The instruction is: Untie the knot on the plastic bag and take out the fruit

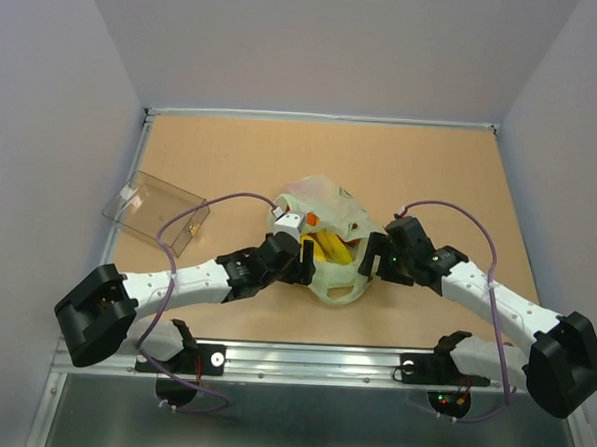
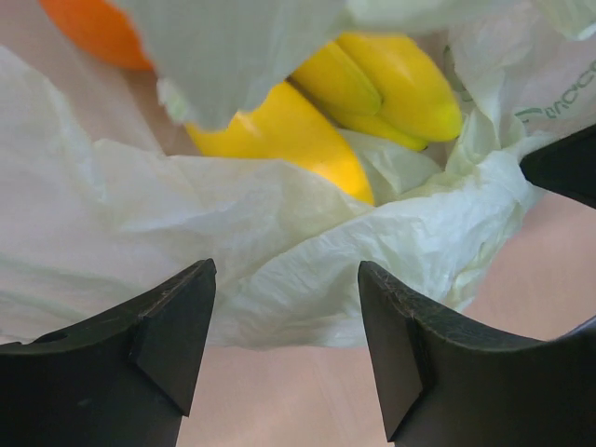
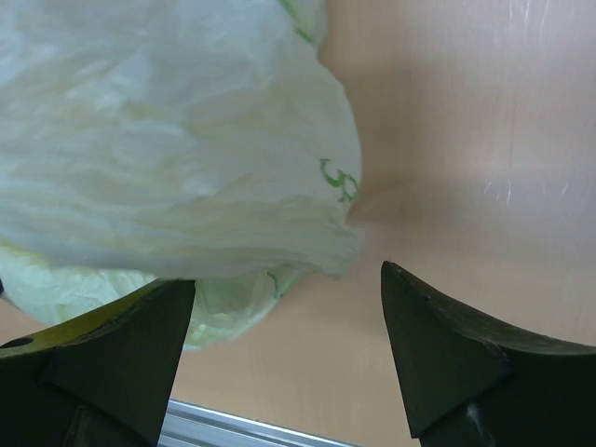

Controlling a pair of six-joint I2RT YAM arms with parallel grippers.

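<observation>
fruit (image 1: 334, 249) in plastic bag (image 1: 325, 197), box (image 1: 157, 208) to its left

Tan wooden table (image 1: 431, 170) before me, metal rail (image 1: 311, 359) along near edge. Pale green plastic bag (image 1: 325, 195) lies crumpled near middle. Clear box (image 1: 157, 211) lies by my left edge, well apart from bag.
</observation>
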